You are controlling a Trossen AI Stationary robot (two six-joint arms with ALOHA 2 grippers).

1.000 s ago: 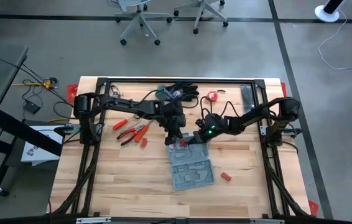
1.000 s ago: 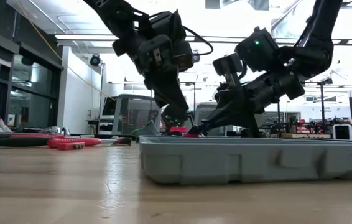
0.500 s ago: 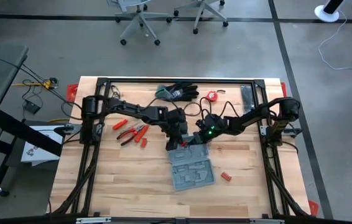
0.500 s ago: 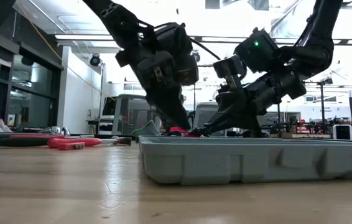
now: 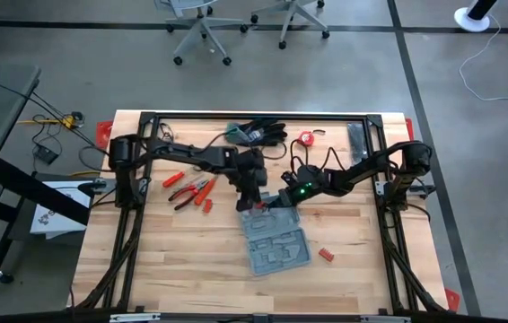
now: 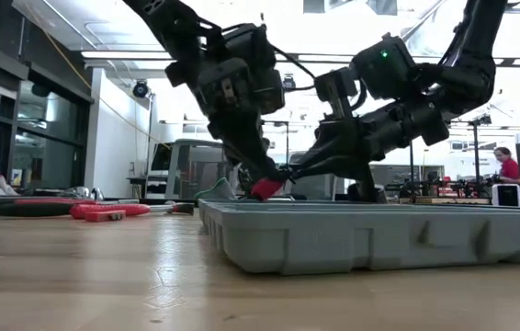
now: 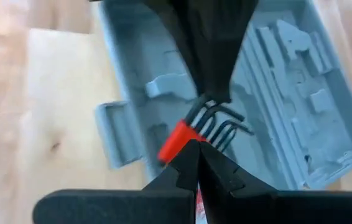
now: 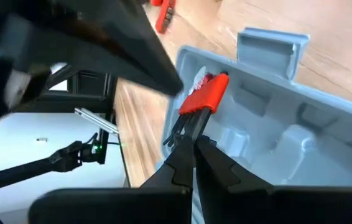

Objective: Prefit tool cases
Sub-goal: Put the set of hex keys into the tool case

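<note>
The grey-blue tool case [image 5: 276, 244] lies open on the table's middle, its moulded recesses facing up [image 7: 288, 93]. Over its far end hangs a hex key set: a red holder [image 7: 177, 140] with dark bent keys [image 7: 222, 121]. My left gripper [image 5: 252, 203] and my right gripper [image 5: 270, 203] meet there, tip to tip, and only my right one is shut on the set. In the low view the red holder [image 6: 265, 188] shows just above the case's rim [image 6: 333, 210]. My left gripper [image 7: 198, 151] is shut and empty, close by the red holder [image 7: 185, 134] of the hex key set, slanting down from the table's left. The set is lifted clear above the case. My right gripper [image 8: 193, 144] pinches the dark keys [image 8: 185, 127] where they leave the red holder [image 8: 204, 93], slanting down from the table's right. The holder points away from its fingers, over the case's inside.
Red-handled pliers [image 5: 191, 190] and small red pieces [image 5: 205, 204] lie left of the case. Black gloves [image 5: 258, 133], a red tape measure [image 5: 305, 138] and a dark bar [image 5: 357, 136] sit along the far edge. A small red piece [image 5: 326, 255] lies right of the case.
My left gripper dipped toward the case and came back up. My right gripper now stands a little higher, and the red holder shows more plainly above the case's rim. The case has shifted slightly on the table.
</note>
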